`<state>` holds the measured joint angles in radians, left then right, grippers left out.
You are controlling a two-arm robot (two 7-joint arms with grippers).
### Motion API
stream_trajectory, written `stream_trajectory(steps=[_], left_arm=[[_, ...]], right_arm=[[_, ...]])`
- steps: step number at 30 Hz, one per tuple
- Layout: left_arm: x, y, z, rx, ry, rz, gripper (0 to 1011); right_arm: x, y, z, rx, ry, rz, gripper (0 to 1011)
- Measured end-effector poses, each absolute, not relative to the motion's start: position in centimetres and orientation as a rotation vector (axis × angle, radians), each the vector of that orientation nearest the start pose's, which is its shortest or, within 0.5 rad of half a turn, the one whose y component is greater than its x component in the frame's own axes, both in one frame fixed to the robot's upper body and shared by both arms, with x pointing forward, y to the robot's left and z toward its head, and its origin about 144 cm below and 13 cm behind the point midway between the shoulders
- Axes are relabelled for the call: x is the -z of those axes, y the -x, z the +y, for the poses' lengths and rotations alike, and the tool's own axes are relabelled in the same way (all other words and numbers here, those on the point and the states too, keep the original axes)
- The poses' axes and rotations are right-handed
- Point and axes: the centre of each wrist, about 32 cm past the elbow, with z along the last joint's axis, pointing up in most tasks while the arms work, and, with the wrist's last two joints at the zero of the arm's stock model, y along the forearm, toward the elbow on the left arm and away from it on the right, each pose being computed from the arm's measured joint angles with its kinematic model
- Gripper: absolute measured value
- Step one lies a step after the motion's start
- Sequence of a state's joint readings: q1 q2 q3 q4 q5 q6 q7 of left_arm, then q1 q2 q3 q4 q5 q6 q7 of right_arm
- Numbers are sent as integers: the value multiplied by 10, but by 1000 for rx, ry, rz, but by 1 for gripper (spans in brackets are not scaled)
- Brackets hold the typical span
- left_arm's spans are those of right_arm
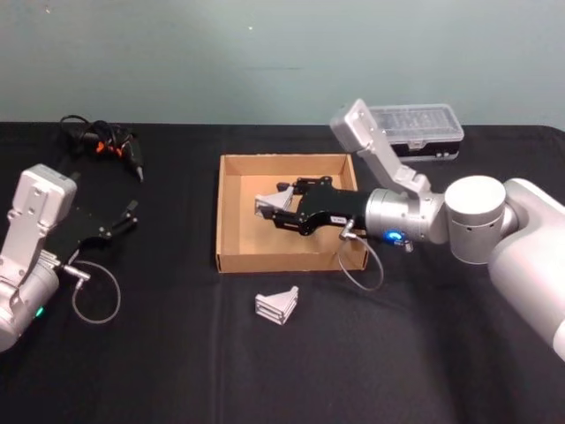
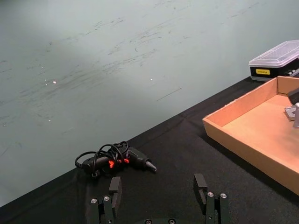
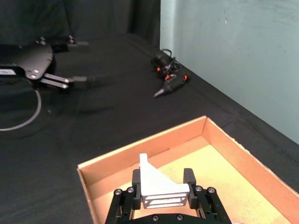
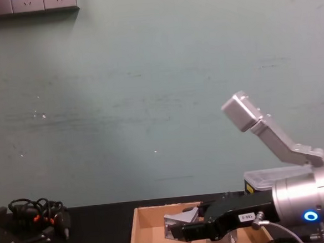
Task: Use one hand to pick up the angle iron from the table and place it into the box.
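Observation:
A silver angle iron (image 1: 266, 208) is clamped between the fingers of my right gripper (image 1: 279, 211), which is shut on it. It hangs over the inside of the tan box (image 1: 231, 261), toward the box's left half. The right wrist view shows the angle iron (image 3: 156, 187) between the two black fingers (image 3: 188, 179), above the box floor (image 3: 224, 177). Seen from the chest, the angle iron (image 4: 179, 222) sits about level with the box rim (image 4: 135, 230). A second angle iron (image 1: 277, 305) lies on the black table (image 1: 177, 353) just in front of the box. My left gripper (image 1: 126, 217) rests open at the left.
A black plastic case with a clear lid (image 1: 422, 132) stands behind the box at the right. A black tool with a coiled cable and orange marks (image 1: 104, 145) lies at the back left. Loose cable loops hang from both wrists.

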<state>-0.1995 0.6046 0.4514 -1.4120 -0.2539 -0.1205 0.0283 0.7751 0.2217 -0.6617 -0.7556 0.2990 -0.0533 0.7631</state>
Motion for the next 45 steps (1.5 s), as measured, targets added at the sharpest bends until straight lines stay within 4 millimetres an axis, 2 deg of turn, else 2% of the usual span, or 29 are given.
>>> stream_trajectory(steps=[10, 27, 32, 33, 40, 45], left_arm=[[-1140, -489, 310, -1248, -304, -285, 1011], [-1140, -489, 310, -1248, -304, -285, 1011], [-1140, -489, 310, -1248, -304, -285, 1011], [-1140, -489, 310, -1248, -304, -285, 1011], [-1140, -489, 310, -1248, -304, -285, 1011], [-1140, -489, 310, -1248, -304, -285, 1011]], right_arm=[[-1171, -646, -200, 555, 417, 34, 543], [-1171, -649, -197, 575, 434, 52, 547], [-1171, -649, -197, 575, 434, 52, 658], [-1171, -649, -197, 575, 434, 52, 715], [-1172, -649, -197, 576, 435, 52, 926], [-1172, -649, -197, 576, 435, 51, 1000]])
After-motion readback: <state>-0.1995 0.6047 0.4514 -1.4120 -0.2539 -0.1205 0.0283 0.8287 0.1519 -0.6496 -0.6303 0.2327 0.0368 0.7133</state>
